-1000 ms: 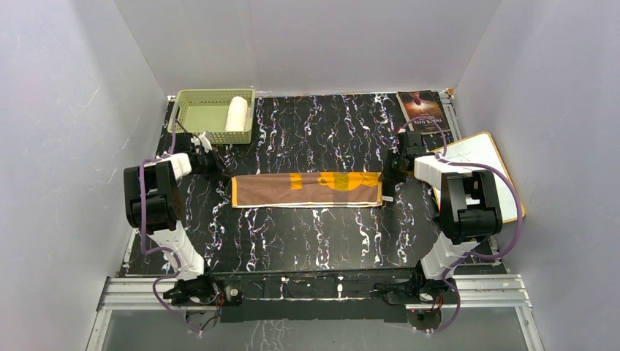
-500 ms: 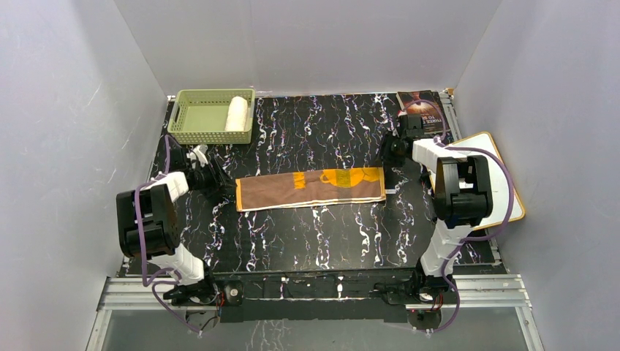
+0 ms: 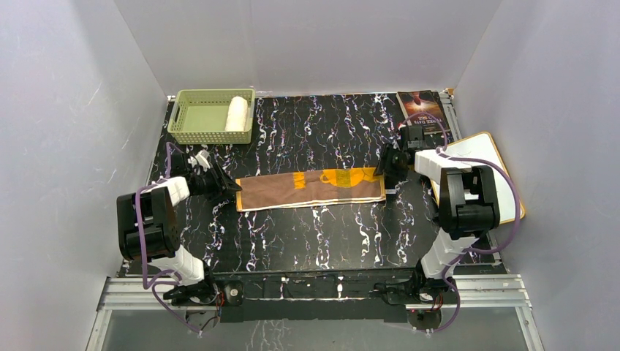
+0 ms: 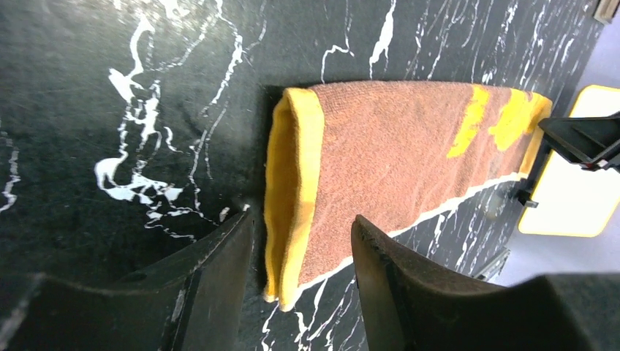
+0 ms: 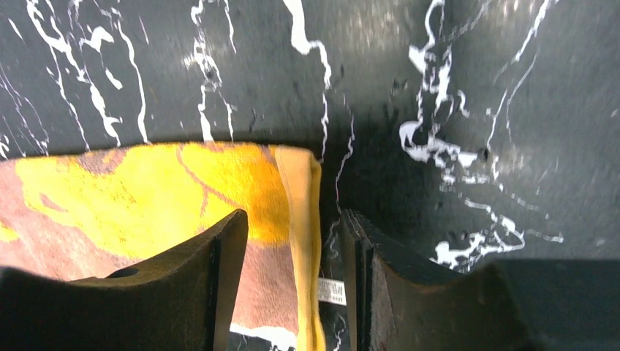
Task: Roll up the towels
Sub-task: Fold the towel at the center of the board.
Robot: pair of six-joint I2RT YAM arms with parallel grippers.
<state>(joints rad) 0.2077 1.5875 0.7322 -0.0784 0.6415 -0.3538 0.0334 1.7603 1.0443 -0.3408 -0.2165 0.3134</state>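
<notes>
The orange-yellow and brown towel (image 3: 311, 189) lies on the black marbled table as a long folded strip. The cream-white towel (image 3: 236, 113) sits rolled up in the green basket. My left gripper (image 3: 225, 184) is at the strip's left end. In the left wrist view it (image 4: 301, 225) is open, and the towel's yellow folded end (image 4: 292, 183) lies flat between its fingers. My right gripper (image 3: 385, 167) is at the right end. The right wrist view shows it (image 5: 294, 219) open astride the towel's yellow hem (image 5: 301, 219), with a white label (image 5: 330, 291) beside the hem.
A pale green slotted basket (image 3: 191, 117) stands at the back left. A dark book (image 3: 420, 110) lies at the back right. A white board with an orange rim (image 3: 486, 164) rests off the table's right edge. Grey walls close in three sides.
Both grippers have gone from shut to open and let go of the towel's ends. The strip has shifted slightly and now lies loose on the table, with both grippers low at its ends.
</notes>
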